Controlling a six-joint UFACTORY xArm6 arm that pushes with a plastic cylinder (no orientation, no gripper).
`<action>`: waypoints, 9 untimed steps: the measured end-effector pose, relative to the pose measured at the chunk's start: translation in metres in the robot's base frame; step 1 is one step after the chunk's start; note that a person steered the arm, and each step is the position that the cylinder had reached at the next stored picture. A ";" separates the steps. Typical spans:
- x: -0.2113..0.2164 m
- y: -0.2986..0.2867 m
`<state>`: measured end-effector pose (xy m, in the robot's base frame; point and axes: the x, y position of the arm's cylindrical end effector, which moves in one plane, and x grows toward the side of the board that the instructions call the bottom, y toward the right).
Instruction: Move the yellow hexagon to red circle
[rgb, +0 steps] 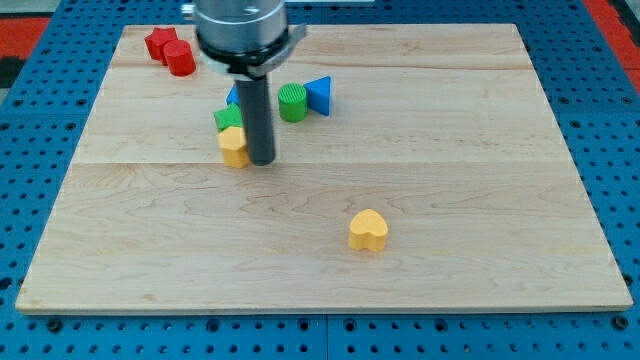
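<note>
my tip (262, 160) is down on the wooden board (480, 120), touching or just beside the right side of the yellow hexagon (234, 146). No pincer on this rig, only the dark rod (259, 115) hanging from the arm housing (241, 30) at the view's top, so there are no jaws to call open or closed

yellow hexagon sits left of centre on the board, right at the rod's lower end. A green block (228, 117) touches it from above, shape not clear since the rod and hexagon hide part of it. A sliver of a blue block (232, 97) shows above the green one, mostly hidden behind the rod

To the view's right of the rod: green cylinder (292, 103), and touching its right side a blue triangle (319, 94)

red circle (181, 58) is near the board's top left corner, well apart from the hexagon. Another red block (160, 43) touches it on the upper left, shape hard to make out

yellow heart (368, 230) sits alone toward the view's bottom, right of centre, well apart from everything else

Board lies on a blue pegboard table (40, 150)
</note>
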<state>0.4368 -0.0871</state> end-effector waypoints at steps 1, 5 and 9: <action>-0.012 -0.070; -0.108 -0.144; -0.143 -0.168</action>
